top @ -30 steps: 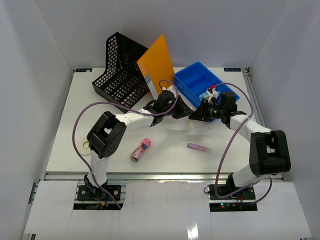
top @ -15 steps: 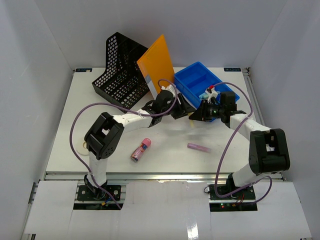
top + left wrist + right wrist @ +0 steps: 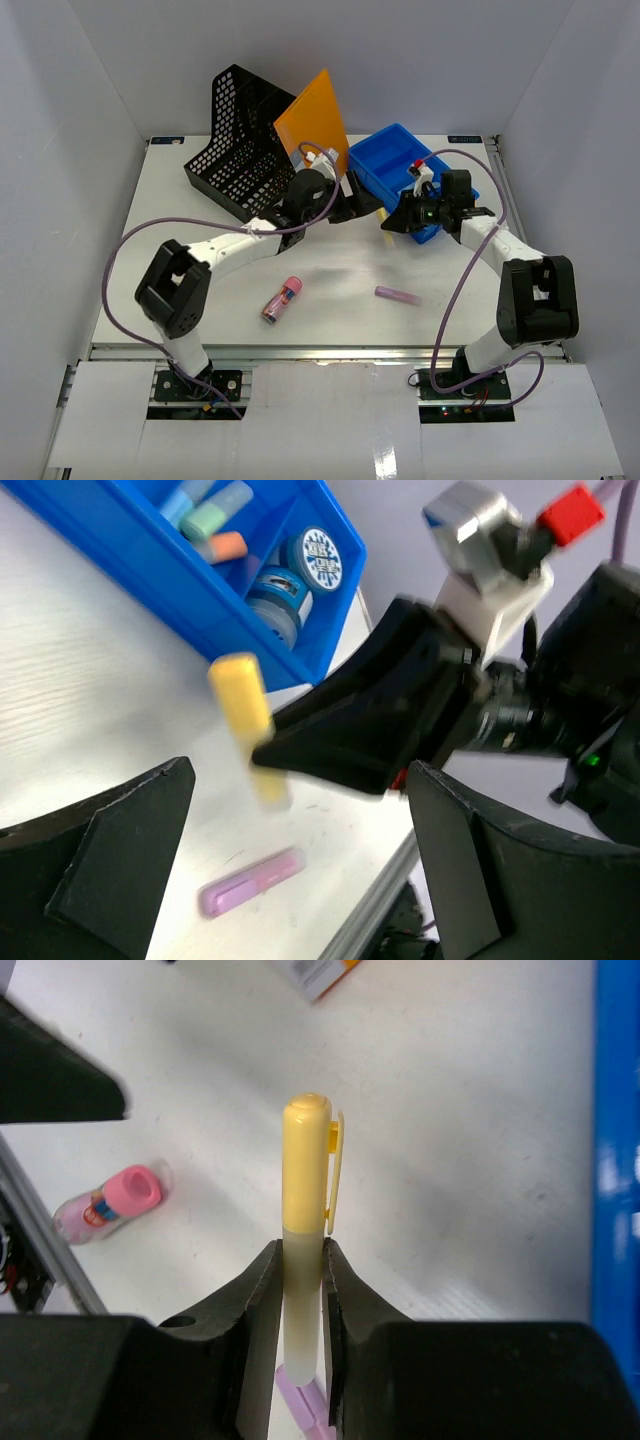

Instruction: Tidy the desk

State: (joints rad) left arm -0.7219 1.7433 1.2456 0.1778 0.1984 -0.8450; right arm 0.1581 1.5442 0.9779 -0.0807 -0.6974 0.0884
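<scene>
right jaws clamped on yellow highlighter (image 3: 305, 1170), held above table (image 3: 200, 270) just beside blue tray (image 3: 395, 160). left jaws apart, facing it. table spans the workspace under both arms; purple marker (image 3: 397, 295) and pink-capped bottle (image 3: 283, 299) lie on it.

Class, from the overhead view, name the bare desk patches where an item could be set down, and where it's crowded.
Bare: the desk between the pink bottle and purple marker; also between the bottle and left arm. Crowded: the far middle, where left pincer and right pincer meet by the orange folder, file holder and blue tray.
</scene>
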